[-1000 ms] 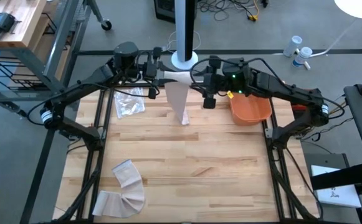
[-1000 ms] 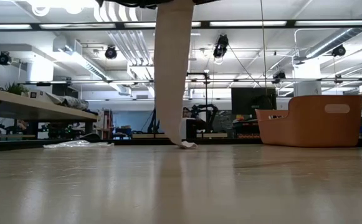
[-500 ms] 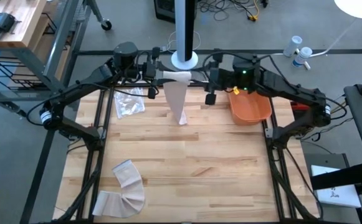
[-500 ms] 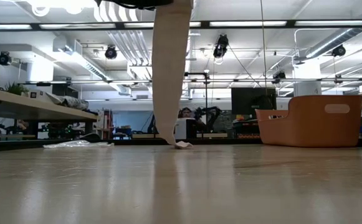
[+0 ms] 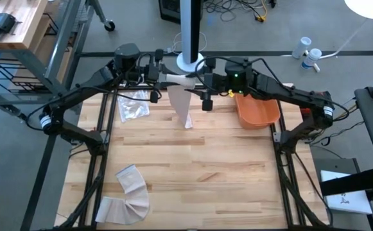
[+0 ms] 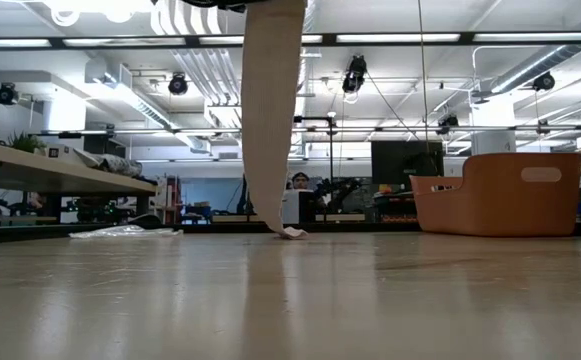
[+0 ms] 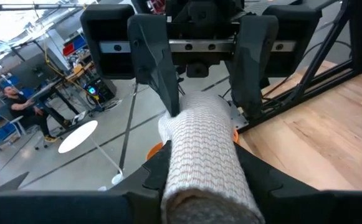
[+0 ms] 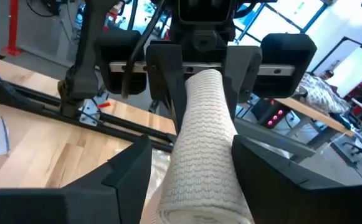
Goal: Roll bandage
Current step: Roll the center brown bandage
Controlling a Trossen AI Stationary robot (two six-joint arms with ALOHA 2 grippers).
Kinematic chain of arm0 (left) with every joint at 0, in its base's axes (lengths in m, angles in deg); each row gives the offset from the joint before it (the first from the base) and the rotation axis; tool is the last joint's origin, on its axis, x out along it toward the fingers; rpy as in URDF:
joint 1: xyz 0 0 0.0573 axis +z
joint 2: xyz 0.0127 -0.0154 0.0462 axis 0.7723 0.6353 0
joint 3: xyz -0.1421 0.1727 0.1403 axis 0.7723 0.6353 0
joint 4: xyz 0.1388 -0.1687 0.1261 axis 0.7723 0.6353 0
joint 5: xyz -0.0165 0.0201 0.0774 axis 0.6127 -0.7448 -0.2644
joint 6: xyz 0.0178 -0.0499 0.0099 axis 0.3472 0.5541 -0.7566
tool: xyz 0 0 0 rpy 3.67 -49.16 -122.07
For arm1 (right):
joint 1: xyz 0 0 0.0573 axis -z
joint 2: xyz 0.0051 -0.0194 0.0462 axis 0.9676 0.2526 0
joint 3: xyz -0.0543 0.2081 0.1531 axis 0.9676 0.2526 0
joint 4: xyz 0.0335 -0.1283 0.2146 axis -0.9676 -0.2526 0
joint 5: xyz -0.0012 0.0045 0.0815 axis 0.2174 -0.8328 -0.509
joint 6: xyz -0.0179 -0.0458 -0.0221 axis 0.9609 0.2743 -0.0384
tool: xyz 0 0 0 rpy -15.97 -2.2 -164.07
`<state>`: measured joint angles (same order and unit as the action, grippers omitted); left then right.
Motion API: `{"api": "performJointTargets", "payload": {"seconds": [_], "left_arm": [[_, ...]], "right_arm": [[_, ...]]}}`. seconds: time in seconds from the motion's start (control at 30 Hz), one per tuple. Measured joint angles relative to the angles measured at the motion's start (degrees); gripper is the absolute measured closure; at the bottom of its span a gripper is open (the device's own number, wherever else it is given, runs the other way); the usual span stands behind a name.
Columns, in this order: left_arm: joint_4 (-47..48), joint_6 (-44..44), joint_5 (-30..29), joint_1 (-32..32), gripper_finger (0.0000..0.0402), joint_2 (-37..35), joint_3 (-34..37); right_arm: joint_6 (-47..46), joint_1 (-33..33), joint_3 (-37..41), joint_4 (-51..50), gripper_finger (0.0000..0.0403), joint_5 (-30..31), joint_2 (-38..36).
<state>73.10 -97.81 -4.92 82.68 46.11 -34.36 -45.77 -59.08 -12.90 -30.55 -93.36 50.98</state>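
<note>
I start at the left gripper [image 5: 162, 78]: its fingers are clenched on one end of the bandage roll [image 5: 181, 79], which they hold in the air above the far edge of the bench [image 5: 205, 173]. The right gripper [image 5: 200, 85] faces it from the other end. Half a second ago it had drawn back from the roll; now it is in again, with its fingers either side of the roll's free end. I cannot tell whether they are pressing on it or only flanking it.

I read this as a re-grip between turns: one side holds, the other lets go, resets and comes back for the next twist. So the winding seems to be underway, not finished.

Below both sets of fingers the unrolled strip [image 6: 270, 120] hangs straight down. Its tail end [image 6: 292, 233] now lies curled on the bench slightly nearer the left fingers than a second ago. Much of the length is not yet wound.

Further out, beyond the right fingers, sits the orange bin [image 5: 258, 112]. Beyond the left fingers lies a clear plastic bag [image 5: 133, 106]. Farthest from both, at the bench's near corner, lies a second loose bandage [image 5: 130, 192].

I can read no brand, label or writing.
</note>
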Motion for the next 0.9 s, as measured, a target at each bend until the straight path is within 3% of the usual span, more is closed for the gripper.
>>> {"api": "performJointTargets", "payload": {"seconds": [0.43, 0.9], "left_arm": [[-0.24, 1.73, 0.06, -0.04, 0.0297, -0.24, 0.00], [-0.29, 1.07, 0.37, -0.04, 0.0293, -0.37, 0.00]], "right_arm": [[0.51, -0.02, 0.16, 0.44, 0.0223, 2.88, 0.28], [2.26, -0.13, 0.33, 1.89, 0.0162, 5.57, 0.89]]}}
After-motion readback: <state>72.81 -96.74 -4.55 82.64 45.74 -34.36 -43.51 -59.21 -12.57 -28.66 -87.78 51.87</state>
